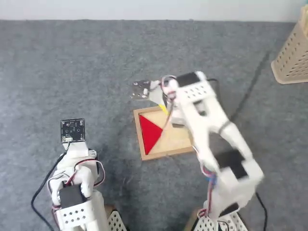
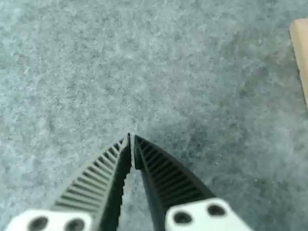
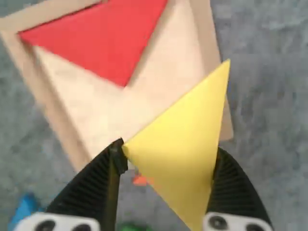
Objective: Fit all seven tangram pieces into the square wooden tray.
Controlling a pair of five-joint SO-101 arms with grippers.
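— So, from above, where's the square wooden tray (image 1: pixel 166 153)?
— On the grey counter (image 1: pixel 96 62), with a red triangle (image 1: pixel 150 132) seated in it. The right arm hangs over it.
— Left wrist?
— Left pincer (image 2: pixel 131 144) pressed together, holding nothing, over the counter.
— Right wrist?
— Right pincer (image 3: pixel 167 149) pinches a yellow triangle (image 3: pixel 183 144), tilted above the tray. Held by its edges, it could twist, catch the rim and jam.

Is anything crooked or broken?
Nothing is broken or spilled. The yellow triangle, pinched in the right gripper, hangs tilted above the wooden tray instead of lying flat like the red triangle inside.
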